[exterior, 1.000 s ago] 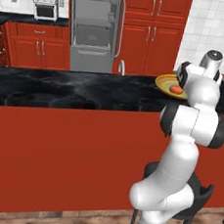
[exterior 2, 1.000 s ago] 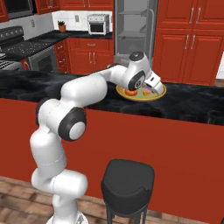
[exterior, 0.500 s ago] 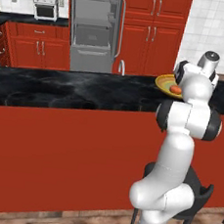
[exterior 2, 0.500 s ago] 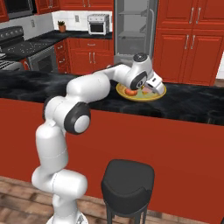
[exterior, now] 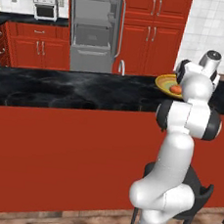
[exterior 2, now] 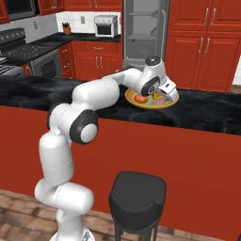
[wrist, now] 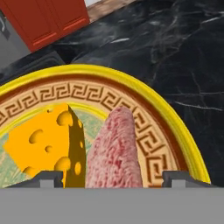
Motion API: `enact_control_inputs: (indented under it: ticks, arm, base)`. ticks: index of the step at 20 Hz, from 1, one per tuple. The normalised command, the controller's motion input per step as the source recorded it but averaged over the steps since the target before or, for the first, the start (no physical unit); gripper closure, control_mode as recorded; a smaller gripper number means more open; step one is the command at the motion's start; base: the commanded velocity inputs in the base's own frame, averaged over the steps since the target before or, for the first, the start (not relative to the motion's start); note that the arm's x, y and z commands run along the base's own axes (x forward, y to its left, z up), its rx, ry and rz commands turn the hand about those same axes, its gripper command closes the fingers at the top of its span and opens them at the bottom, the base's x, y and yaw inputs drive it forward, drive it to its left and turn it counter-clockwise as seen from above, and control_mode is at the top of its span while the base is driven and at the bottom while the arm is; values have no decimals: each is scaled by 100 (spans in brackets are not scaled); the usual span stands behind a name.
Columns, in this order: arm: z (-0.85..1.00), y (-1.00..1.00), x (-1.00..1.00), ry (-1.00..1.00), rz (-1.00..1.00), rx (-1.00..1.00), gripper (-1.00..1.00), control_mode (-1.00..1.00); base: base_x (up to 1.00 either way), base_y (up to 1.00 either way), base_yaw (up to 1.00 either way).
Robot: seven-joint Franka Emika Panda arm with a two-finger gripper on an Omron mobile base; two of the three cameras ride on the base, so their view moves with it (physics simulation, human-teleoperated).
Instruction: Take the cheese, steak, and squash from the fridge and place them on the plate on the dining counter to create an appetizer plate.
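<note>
No readable text, labels, brands or numbers anywhere, only a wordless Greek-key band circling the plate [wrist: 144,131] rim

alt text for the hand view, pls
Close over the plate on the black counter: a holed cheese wedge sits beside the pink steak, touching it. The open pincer straddles the steak, its tips low at either side; red cabinets stand beyond.

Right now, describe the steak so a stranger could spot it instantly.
Find the dining counter with the glossy black marbled top, then the round plate with the golden rim on it. The steak is the flat pinkish-red slab with paler streaks, lying beside the cheese, a yellow-orange holed wedge.
</note>
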Motion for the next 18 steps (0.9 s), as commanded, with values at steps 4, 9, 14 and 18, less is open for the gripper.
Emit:
enact_control_inputs:
  ticks: [4, 9, 14, 18]
  arm:
    - [11, 0, -9, 0, 0, 0, -100, -100]
    - [76, 20, -65, -14, 0, 0, -100, -100]
    - [63, 55, -92, -4, 0, 0, -100, -100]
    - [34, 74, -100, 0, 0, -1, -100, -100]
  base:
    - [0, 0, 0]
    - [0, 0, 0]
    - [0, 0, 0]
    - [0, 0, 0]
